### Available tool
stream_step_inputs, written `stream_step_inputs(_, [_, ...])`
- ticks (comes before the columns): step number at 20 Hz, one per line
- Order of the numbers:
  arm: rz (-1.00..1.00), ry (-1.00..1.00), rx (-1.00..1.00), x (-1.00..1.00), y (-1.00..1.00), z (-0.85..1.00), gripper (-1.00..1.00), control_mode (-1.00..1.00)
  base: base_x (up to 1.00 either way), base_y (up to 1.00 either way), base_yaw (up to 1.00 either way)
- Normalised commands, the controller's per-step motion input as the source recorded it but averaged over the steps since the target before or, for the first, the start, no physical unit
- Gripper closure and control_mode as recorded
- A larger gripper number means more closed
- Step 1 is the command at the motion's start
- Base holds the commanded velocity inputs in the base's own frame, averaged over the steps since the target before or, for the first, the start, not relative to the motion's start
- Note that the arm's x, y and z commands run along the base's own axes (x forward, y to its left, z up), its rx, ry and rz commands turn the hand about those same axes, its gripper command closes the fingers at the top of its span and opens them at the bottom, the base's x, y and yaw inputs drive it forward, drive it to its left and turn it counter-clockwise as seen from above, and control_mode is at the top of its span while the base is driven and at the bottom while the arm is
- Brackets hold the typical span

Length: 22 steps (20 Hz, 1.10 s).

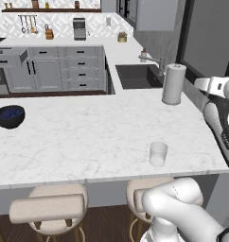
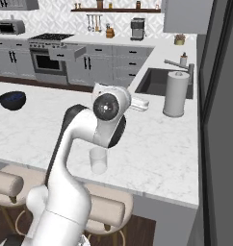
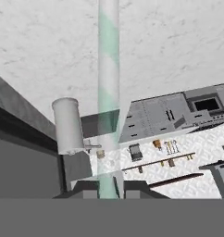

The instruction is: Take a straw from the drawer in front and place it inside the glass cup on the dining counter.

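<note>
While clamped in the pincer [image 3: 108, 193], a striped straw [image 3: 108, 92]; glass cup [image 1: 158, 154] empty on dining counter [image 1: 88, 137].

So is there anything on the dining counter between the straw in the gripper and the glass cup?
Nothing visible blocks it. The gripper holds the green-and-white straw; the glass cup stands alone near the dining counter's front edge, with the paper-towel roll and dark blue bowl well aside.
</note>
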Motion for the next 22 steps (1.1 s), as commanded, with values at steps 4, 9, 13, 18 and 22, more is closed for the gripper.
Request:
stream_step_inputs(4, [0.36,-0.09,0.00,0.03,0.17,-0.14,1.00,-1.00,0.00,0.00,0.00])
stream_step_inputs(9, [0.26,-0.03,-0.04,0.00,0.55,-0.23,1.00,-1.00,0.00,0.00,0.00])
stream_step_inputs(13, [0.20,-0.01,-0.04,0.00,0.58,-0.26,1.00,-1.00,0.00,0.00,0.00])
stream_step_inputs(18, [0.11,0.00,-0.01,0.00,0.17,-0.15,1.00,-1.00,0.00,0.00,0.00])
stream_step_inputs(22, [0.08,-0.01,0.00,-0.01,0.27,-0.28,1.00,-1.00,0.00,0.00,0.00])
